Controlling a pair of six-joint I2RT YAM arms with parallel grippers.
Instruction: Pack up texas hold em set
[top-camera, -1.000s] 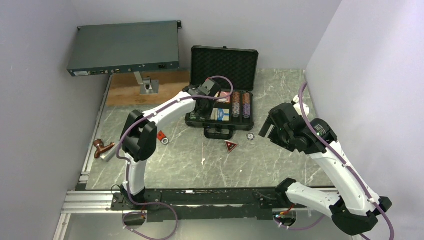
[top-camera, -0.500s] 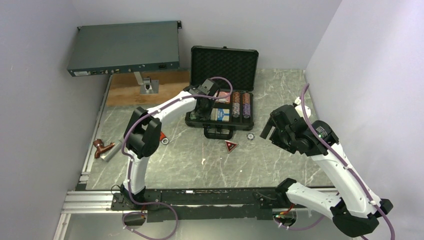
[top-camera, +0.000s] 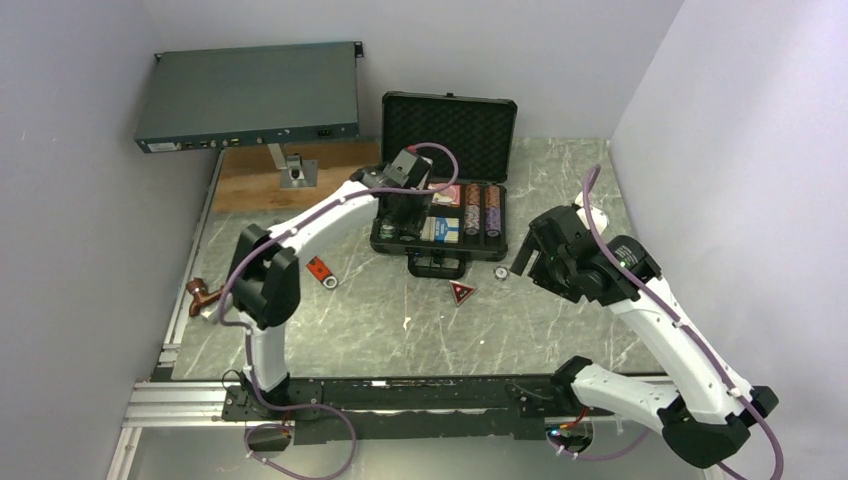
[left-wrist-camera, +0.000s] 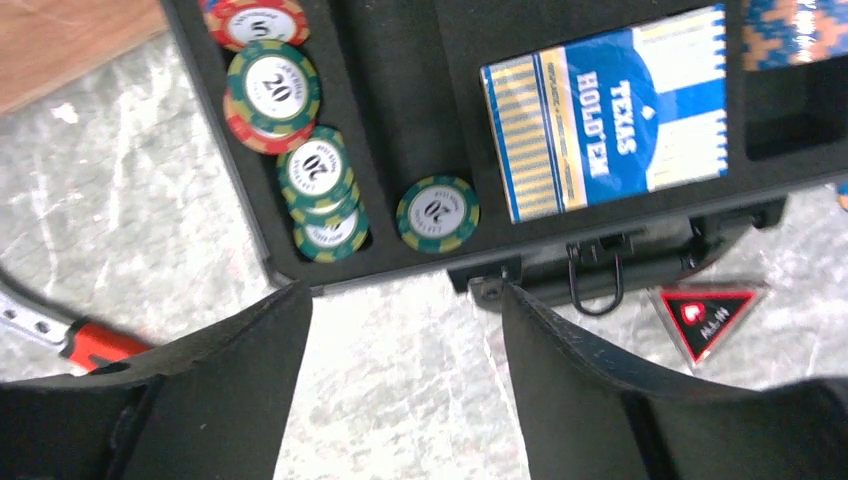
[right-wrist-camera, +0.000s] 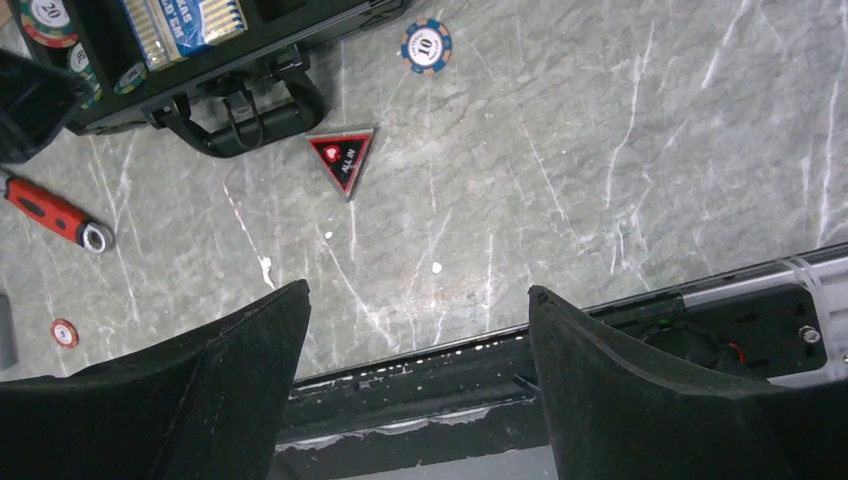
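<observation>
With its lid (top-camera: 450, 132) standing upright along the far edge, the black case (left-wrist-camera: 395, 90) lies open on the marble surface (top-camera: 400, 335), long axis running left to right, handle (top-camera: 437, 266) facing the arm bases. Contents, left to right: the leftmost slot holds loose green and red chips (left-wrist-camera: 322, 188) lying face up, marked 20 and 5, overlapping in a ragged line front to back. Just right of them a single green 20 chip (left-wrist-camera: 437, 213) lies flat near the front wall. The centre recess holds the blue-yellow card box (left-wrist-camera: 605, 112), flat, "TEXAS HOLD'EM" face up, long axis parallel to the case's front edge. The right end holds two chip rows (top-camera: 482, 208) stood on edge, running front to back. Outside the case: red triangular token (right-wrist-camera: 343, 158) flat just in front of the handle, apex pointing away from the case; blue 10 chip (right-wrist-camera: 426, 46) flat off the front right corner; red-handled wrench (right-wrist-camera: 55, 215) off the front left corner; small red chip (right-wrist-camera: 64, 332) farther out beyond the wrench. Left gripper (left-wrist-camera: 402, 295) hovers above the case's front left corner, jaws spread wide, nothing between them. Right gripper (right-wrist-camera: 417, 295) hangs off the case's front right, above the surface, jaws wide, nothing held.
</observation>
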